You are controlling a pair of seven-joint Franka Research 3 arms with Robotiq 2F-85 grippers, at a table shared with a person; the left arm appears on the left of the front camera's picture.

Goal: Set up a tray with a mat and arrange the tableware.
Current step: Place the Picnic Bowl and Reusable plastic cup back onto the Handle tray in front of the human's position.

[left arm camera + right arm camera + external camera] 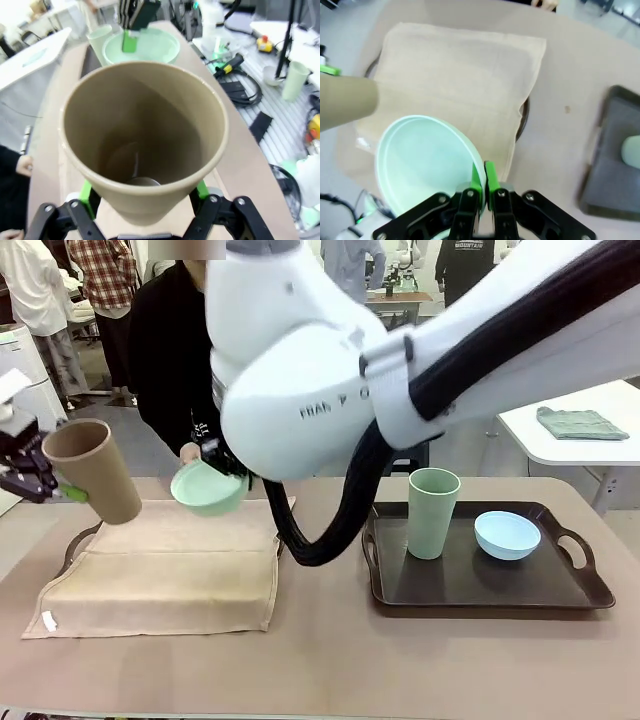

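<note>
Your right arm (330, 350) looms closest, reaching across the middle. The right gripper (484, 182) has its fingers pinching the rim of the mint green bowl (207, 490), which hangs tilted above the far edge of the mat (170, 570). That mat covers the left tray (78, 543) (one handle peeks out) toward the left edge of the tabletop (330, 660). Your left gripper (144, 200) has its fingers clamped on the tan cup (92, 472), tilted above the mat's far left corner. Toward the right edge, the dark tray (560, 595) carries the upright pale green cup (433, 512) and the light blue bowl (507, 535), standing apart.
</note>
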